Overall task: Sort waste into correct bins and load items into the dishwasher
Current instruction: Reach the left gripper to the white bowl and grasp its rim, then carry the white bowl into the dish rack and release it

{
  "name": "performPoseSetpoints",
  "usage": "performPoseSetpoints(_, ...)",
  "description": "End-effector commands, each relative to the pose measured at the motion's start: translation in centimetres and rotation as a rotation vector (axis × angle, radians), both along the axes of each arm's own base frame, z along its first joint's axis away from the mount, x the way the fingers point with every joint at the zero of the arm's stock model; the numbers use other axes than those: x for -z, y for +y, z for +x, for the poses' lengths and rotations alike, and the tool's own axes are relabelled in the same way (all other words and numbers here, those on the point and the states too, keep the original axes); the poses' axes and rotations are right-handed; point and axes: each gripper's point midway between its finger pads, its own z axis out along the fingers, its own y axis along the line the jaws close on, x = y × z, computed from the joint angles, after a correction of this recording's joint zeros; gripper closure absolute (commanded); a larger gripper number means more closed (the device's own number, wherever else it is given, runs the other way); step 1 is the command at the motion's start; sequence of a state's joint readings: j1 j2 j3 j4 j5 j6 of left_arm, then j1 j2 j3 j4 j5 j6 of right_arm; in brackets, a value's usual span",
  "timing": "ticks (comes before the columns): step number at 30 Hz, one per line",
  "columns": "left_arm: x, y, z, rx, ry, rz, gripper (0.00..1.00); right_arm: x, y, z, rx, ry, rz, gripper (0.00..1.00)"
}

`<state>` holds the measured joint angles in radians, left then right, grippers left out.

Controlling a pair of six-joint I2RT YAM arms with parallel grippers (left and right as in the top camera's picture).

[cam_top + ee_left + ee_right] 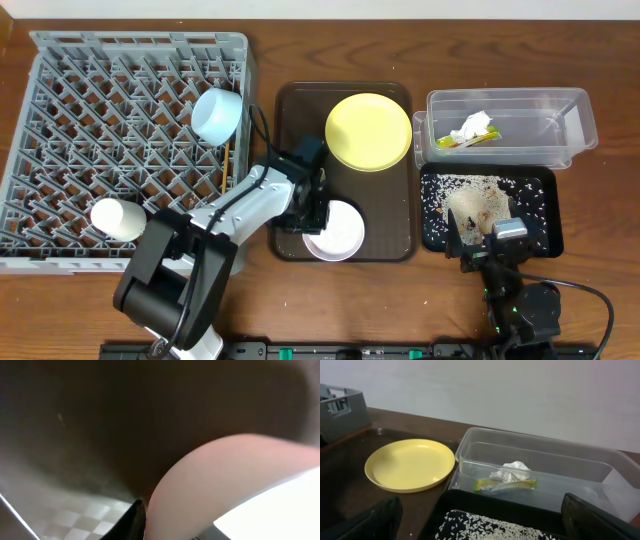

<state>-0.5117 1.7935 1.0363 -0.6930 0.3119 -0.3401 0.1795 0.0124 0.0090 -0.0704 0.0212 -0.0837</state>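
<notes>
White bowl point(338, 235): at front edge of tray point(390, 248). Left fingers point(131, 521) at its rim, hold cannot be told. Right fingers point(370, 521) wide, empty. Risk: a shallow rim hold could slip and the bowl would drop.

No legible text, labels, brands, numbers or signs in any view. The only printed surface is the snack wrapper point(506, 484) in the clear tub point(545, 452). Its orange-and-green print is too small and crumpled to read from the overhead or right wrist view. The left wrist view is blurred at close range, with nothing to read.
</notes>
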Motion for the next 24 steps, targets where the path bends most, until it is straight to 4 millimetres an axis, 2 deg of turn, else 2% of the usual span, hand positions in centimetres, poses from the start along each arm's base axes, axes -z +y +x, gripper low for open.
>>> performPoseSetpoints(1, 0.5, -0.1, -0.9, 0.016, 0.041, -0.010, 0.81, 0.1, -0.2, 0.0, 0.007, 0.001, 0.012, 0.01)
performPoseSetpoints(4, 0.2, -0.6, -1.7, 0.016, 0.078, -0.042, 0.91, 0.1, -0.2, 0.0, 0.007, 0.001, 0.012, 0.01)
performPoseSetpoints(7, -0.3, -1.4, -1.7, 0.015, 0.089, -0.097, 0.92, 0.1, -0.2, 0.0, 0.007, 0.001, 0.012, 0.01)
performPoseSetpoints(10, -2.0, -2.0, -0.1, -0.005, 0.062, -0.143, 0.92, 0.1, -0.2, 0.0, 0.007, 0.001, 0.012, 0.01)
performPoseSetpoints(13, -5.8, -1.0, 2.9, -0.046, -0.021, -0.158, 0.92, 0.1, -0.2, 0.0, 0.007, 0.001, 0.012, 0.01)
performPoseSetpoints(16, -9.7, 3.3, 6.1, -0.116, -0.174, -0.014, 0.92, 0.1, -0.2, 0.0, 0.007, 0.001, 0.012, 0.01)
performPoseSetpoints(19, -14.0, 9.4, 8.2, -0.201, -0.362, 0.235, 0.92, 0.1, -0.2, 0.0, 0.007, 0.001, 0.012, 0.01)
performPoseSetpoints(22, -18.1, 14.5, 8.5, -0.277, -0.520, 0.454, 0.92, 0.1, -0.2, 0.0, 0.007, 0.001, 0.012, 0.01)
performPoseSetpoints(24, -21.1, 17.8, 8.0, -0.324, -0.620, 0.621, 0.92, 0.1, -0.2, 0.0, 0.007, 0.001, 0.012, 0.01)
